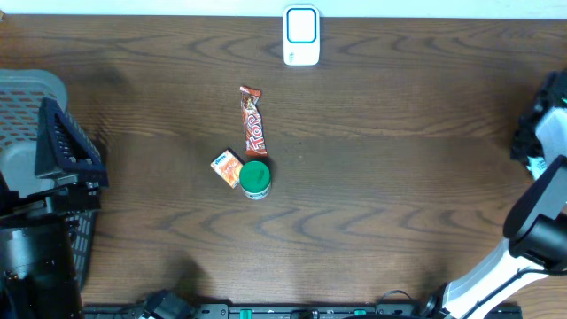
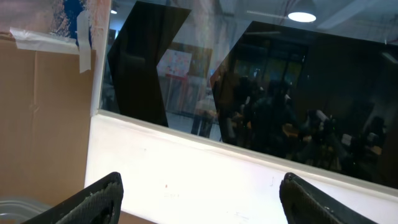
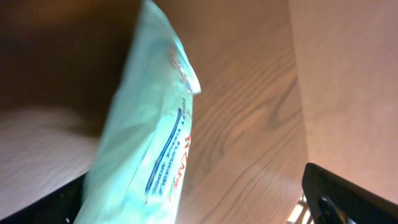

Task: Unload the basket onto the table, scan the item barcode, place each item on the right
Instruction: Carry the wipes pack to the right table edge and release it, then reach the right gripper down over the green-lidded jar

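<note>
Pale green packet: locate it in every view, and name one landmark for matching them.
Overhead: the pale green packet is probably the pale sliver at the right edge, mid-height; too little shows to be sure.
Left wrist: not in it; only a white wall and a dark window.
Right wrist: the packet fills left of centre, top to bottom.
Shared landmark: the wood-grain table, also behind the packet in the right wrist view.

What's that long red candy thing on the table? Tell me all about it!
The candy bar is long and thin, in a shiny red-orange wrapper with white letters and crimped ends. It lies flat on the wooden table, one end close beside a green-lidded tub; whether they touch is unclear. Nothing holds it.
</note>
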